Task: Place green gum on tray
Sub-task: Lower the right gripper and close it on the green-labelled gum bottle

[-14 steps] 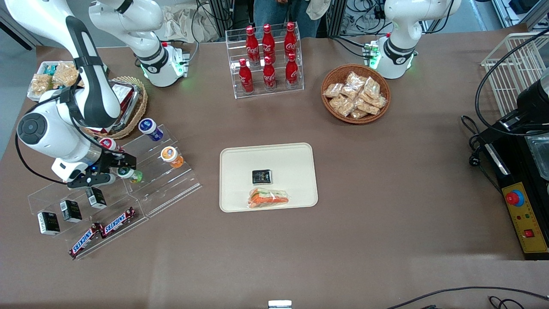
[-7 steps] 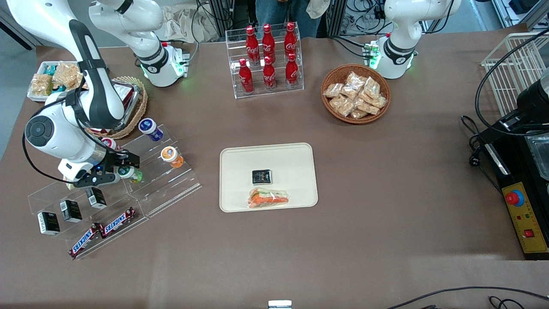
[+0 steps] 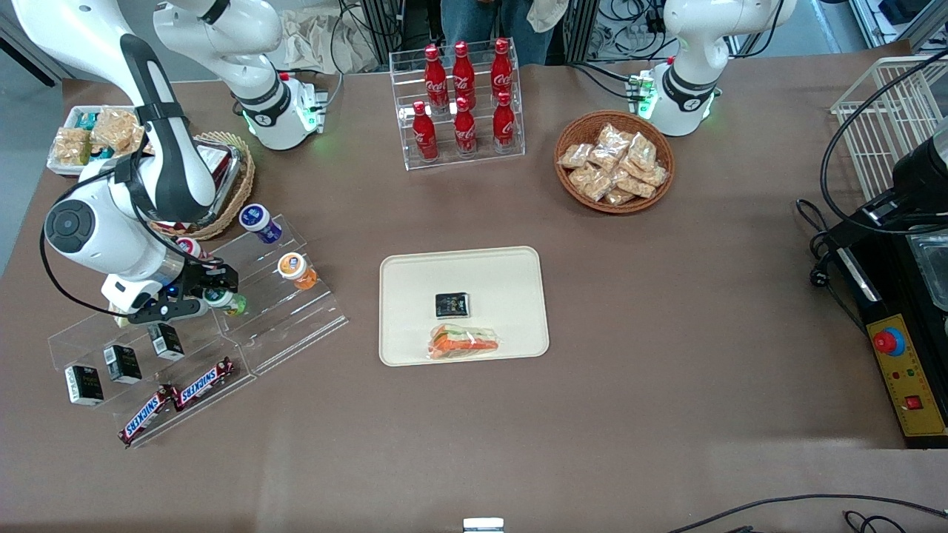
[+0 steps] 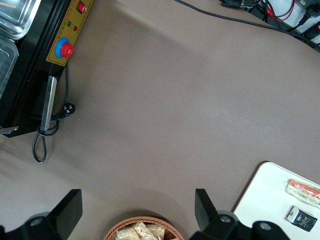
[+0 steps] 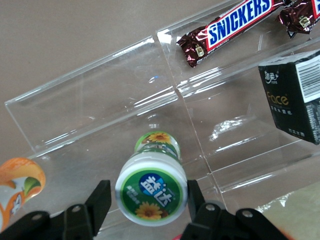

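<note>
Lying between the hand's (image 5: 144,200) fingers (lid up), green gum (image 5: 151,185).

Six red cola bottles (image 3: 464,100) in a clear rack; four small gum bottles on the clear stepped stand (image 3: 281,311): one green gum (image 3: 222,299), one orange (image 3: 297,269), one blue (image 3: 259,222), one red-lidded (image 3: 187,248). Two Snickers bars (image 3: 178,400) and three small black packs (image 3: 123,363) on the adjoining stand; one tray (image 3: 415,281) holding one black pack (image 3: 452,303) and one wrapped sandwich (image 3: 464,342). Two wicker baskets (image 3: 570,133), one white tub (image 3: 74,118) of snack packs, and one gripper (image 3: 209,294) with its jaws either side of the green gum.
</note>
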